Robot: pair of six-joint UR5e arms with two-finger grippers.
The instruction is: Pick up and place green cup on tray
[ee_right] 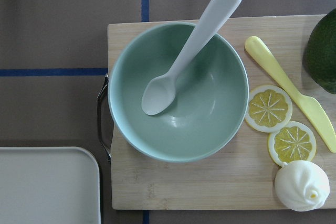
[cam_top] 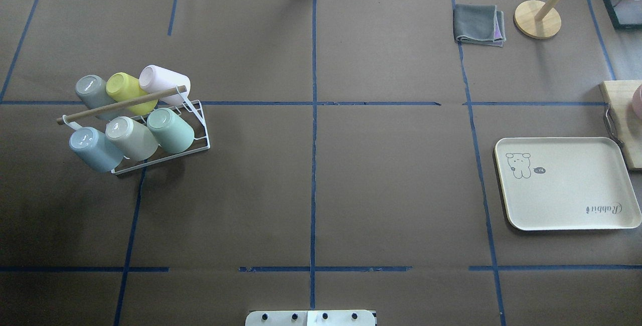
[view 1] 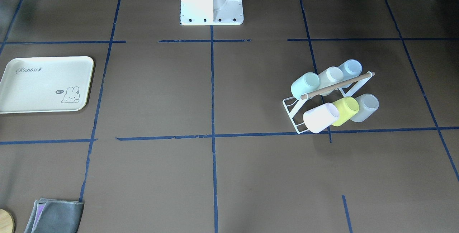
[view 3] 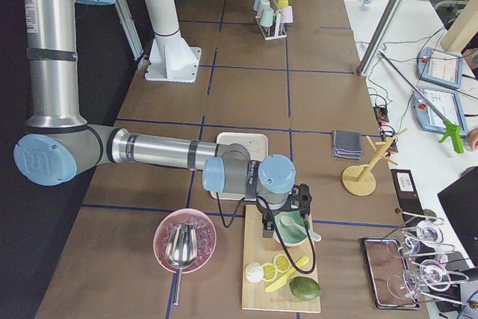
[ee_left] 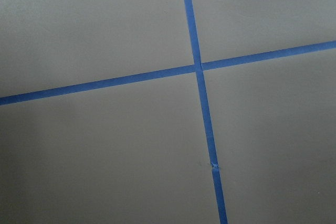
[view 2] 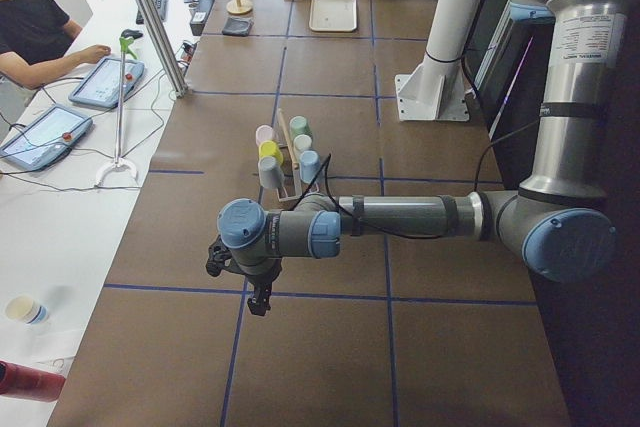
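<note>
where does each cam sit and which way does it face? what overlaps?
Front-facing: across table, faces robot; rack, tray, base.
Overhead: behind robot, looks forward-down; same three.
Left: table's left end; left arm near.
Right: table's right end; right arm near, above board.
Left wrist: straight down on tape cross; no body.
Right wrist: down on bowl, board, tray corner; no body.
Shared: rack and tray in all four exterior views.

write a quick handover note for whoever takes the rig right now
Left gripper: over bare table, away from the rack; jaws open.
Right gripper: over the bowl on the cutting board; jaws open.
Green cup: in the rack, untouched.
Tray: no cup on it.
Done: nothing.
Left: grasp cup, carry it, set it on tray.
</note>
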